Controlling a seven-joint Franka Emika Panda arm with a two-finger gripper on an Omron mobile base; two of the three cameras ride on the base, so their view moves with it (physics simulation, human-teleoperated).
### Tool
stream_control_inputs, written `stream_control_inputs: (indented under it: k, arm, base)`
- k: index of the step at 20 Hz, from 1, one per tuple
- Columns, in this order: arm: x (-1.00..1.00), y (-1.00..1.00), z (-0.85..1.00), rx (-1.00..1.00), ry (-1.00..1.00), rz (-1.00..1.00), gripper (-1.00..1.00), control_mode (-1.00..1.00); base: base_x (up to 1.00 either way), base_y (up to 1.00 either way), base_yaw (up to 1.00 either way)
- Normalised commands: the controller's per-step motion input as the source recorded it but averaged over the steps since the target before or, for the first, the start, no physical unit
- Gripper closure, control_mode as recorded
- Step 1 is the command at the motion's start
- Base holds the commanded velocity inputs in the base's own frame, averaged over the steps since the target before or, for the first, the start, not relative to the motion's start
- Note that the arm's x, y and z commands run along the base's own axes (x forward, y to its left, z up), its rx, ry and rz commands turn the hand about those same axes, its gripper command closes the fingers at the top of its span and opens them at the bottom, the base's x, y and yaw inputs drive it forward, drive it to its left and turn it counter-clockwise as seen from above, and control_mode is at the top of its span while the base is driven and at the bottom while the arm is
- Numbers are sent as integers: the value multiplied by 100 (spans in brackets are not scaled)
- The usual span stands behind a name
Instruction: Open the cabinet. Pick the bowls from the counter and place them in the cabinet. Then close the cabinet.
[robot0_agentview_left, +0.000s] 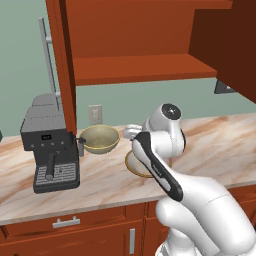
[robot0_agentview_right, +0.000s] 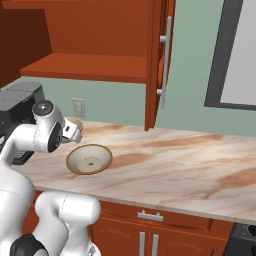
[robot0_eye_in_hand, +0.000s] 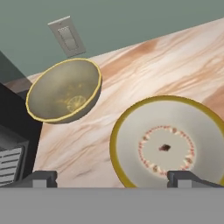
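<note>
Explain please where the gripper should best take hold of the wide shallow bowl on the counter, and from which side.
Probably the rim of the wide shallow bowl, from above. It sits upright on the counter with its rim raised and exposed all around. The open gripper could drop one finger inside and one outside. The near edge, away from the deep bowl, looks freest.
</note>
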Motion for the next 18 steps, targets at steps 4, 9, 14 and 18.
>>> stream_control_inputs:
  k: [4,9,14,18]
  arm:
    - [26,3,-15,0,0,0,-100,-100]
    - [28,7,-14,0,0,0,-100,-100]
    - [30,9,-13,0,0,0,-100,-100]
    - [30,3,-10,0,0,0,-100,-100]
  base:
    - [0,0,0]
    - [0,0,0]
    - [0,0,0]
    - [0,0,0]
